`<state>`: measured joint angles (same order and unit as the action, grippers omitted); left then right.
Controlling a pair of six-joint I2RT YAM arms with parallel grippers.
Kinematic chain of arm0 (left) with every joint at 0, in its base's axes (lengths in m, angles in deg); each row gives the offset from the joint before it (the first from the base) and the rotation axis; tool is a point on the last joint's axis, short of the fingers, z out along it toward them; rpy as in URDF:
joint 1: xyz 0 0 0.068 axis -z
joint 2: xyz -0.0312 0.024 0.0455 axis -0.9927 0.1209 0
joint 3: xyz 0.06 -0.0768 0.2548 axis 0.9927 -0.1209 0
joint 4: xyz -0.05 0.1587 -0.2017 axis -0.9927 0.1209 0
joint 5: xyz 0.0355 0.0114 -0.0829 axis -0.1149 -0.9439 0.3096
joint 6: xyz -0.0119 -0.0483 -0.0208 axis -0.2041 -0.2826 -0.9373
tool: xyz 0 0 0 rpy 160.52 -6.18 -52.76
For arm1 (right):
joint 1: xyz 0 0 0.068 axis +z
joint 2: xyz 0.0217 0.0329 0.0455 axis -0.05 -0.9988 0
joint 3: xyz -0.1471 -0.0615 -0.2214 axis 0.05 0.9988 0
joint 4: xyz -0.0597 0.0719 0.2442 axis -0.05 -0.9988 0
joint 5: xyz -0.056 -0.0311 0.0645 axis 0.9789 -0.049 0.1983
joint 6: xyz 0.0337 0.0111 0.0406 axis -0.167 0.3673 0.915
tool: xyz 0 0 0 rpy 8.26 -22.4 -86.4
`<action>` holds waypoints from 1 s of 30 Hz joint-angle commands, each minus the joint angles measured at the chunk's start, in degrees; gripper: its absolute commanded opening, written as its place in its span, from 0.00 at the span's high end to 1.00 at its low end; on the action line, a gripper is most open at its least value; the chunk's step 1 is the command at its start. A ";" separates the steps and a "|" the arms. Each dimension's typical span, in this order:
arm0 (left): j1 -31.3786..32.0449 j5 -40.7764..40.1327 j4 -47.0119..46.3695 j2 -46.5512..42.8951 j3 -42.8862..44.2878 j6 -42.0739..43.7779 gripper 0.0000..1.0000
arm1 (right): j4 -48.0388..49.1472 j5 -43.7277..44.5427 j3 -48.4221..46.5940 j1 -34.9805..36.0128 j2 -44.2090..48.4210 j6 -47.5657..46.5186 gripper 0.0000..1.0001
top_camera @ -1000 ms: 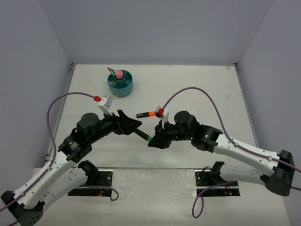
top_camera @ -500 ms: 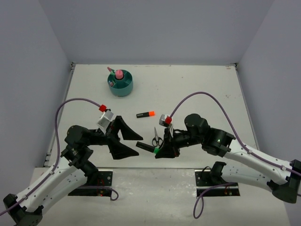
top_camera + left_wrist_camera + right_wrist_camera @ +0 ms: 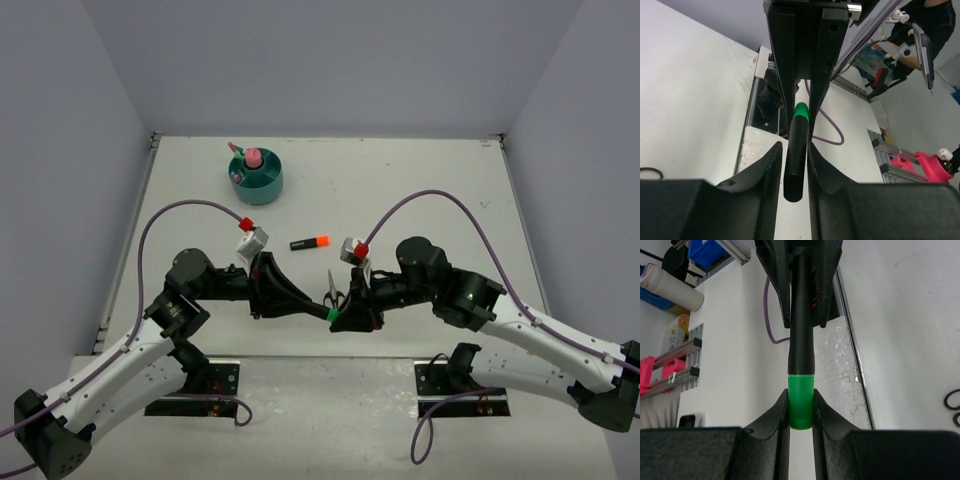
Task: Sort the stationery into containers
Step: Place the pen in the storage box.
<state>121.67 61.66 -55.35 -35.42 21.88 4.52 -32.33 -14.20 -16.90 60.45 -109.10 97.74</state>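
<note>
A black highlighter with a green cap (image 3: 322, 311) hangs level above the table's near edge, between my two grippers. My right gripper (image 3: 800, 395) is shut on its green cap (image 3: 800, 407). My left gripper (image 3: 793, 148) is shut on the other end, both fingers against the black barrel (image 3: 794, 172). In the top view the left gripper (image 3: 300, 303) faces the right gripper (image 3: 339, 318) tip to tip. The teal organiser (image 3: 262, 189) stands at the far left with a pink tube (image 3: 253, 158) upright in it. Black-handled scissors (image 3: 333, 288) lie just behind the grippers.
A second highlighter with an orange cap (image 3: 310, 243) lies mid-table, beyond the grippers. The scissors' handle loops (image 3: 952, 402) show at the right edge of the right wrist view. Both purple cables arch over the arms.
My left arm swung right and in towards the right gripper. Its jaws went from wide open to closed around the highlighter's black end. The right gripper kept hold of the green cap.
</note>
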 commanded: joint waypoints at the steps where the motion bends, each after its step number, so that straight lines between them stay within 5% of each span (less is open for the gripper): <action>1: 0.15 1.33 -2.67 -1.50 1.04 0.42 0.99 | 1.03 1.18 -3.24 0.42 1.32 -0.71 1.00; 7: 0.16 -2.84 -1.70 -5.40 0.56 -0.21 1.00 | 4.10 8.30 -3.26 0.32 2.23 3.96 1.00; 16: 0.32 -11.48 -18.30 -3.90 -8.77 -12.52 1.00 | 37.26 11.21 6.65 0.24 9.17 18.30 1.00; 25: 0.50 -17.47 -26.63 -3.51 -13.38 -18.90 1.00 | 49.98 11.29 7.44 0.32 3.76 19.00 1.00; 30: 0.56 -19.52 -27.64 -4.91 -14.85 -21.52 1.00 | 49.13 11.19 7.07 0.30 3.40 17.42 0.78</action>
<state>121.71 43.20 -87.30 -41.07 9.76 -14.87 5.50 -2.79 -7.89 59.79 -105.04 114.93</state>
